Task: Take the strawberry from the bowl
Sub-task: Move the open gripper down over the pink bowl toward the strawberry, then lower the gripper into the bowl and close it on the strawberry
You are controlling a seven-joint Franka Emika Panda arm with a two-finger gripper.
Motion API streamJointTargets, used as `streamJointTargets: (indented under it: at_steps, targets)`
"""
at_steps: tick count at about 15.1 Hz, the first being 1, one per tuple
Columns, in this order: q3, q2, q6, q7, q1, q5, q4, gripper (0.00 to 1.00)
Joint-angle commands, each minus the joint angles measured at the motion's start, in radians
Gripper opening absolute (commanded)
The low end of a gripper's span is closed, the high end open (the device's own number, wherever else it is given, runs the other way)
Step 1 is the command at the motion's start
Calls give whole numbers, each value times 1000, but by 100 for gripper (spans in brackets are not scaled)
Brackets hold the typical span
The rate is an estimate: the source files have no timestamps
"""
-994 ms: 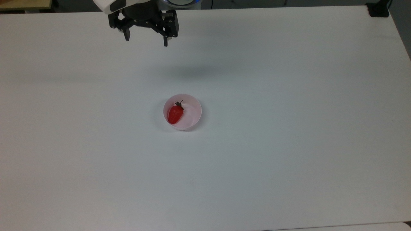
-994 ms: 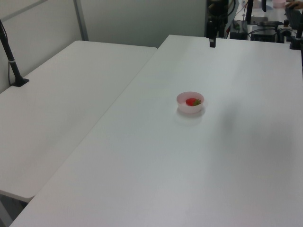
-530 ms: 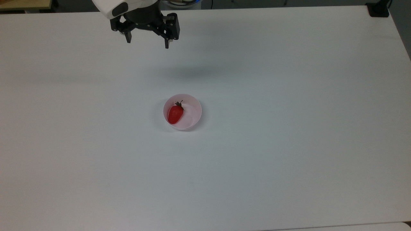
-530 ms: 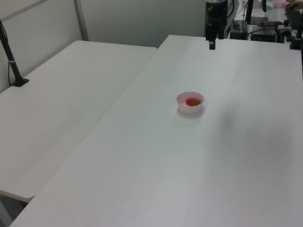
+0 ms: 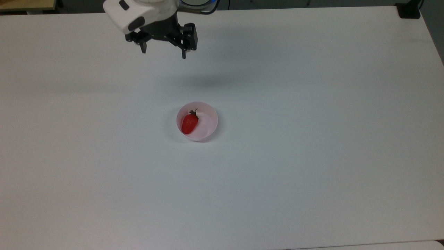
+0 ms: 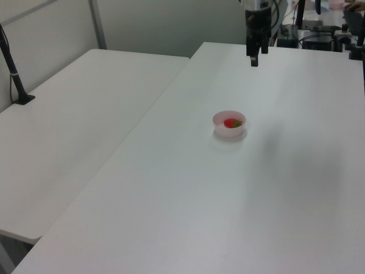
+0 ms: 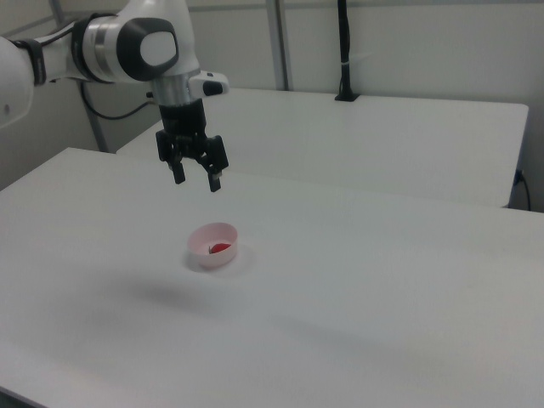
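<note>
Well above the table point(image 5: 312, 104), we hold the gripper point(image 5: 163, 55) spread wide, ready to straddle the strawberry point(image 5: 189, 124) lying in its bowl point(image 5: 208, 129)

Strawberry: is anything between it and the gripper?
Nothing visible. The open gripper hangs above bare table, and the strawberry lies uncovered in the bowl, whose wall rings it.

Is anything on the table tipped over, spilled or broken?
Nothing stands out. The bowl sits upright on the table with the strawberry lying whole inside it, and the open gripper hangs above the table, away from the bowl.
</note>
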Motion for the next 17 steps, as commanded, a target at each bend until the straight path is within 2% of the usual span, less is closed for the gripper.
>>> streamJointTargets:
  at_steps: [1, 4, 10, 13, 16, 17]
  targets:
    - [13, 51, 75, 1, 37, -15, -18, 100]
    - [13, 103, 118, 3, 61, -17, -19, 100]
    - [15, 200, 276, 0, 60, -9, -19, 99]
    - [15, 223, 299, 14, 60, -2, -22, 87]
    - [19, 230, 328, 124, 61, -1, -51, 78]
    - [21, 232, 345, 164, 61, -1, -62, 78]
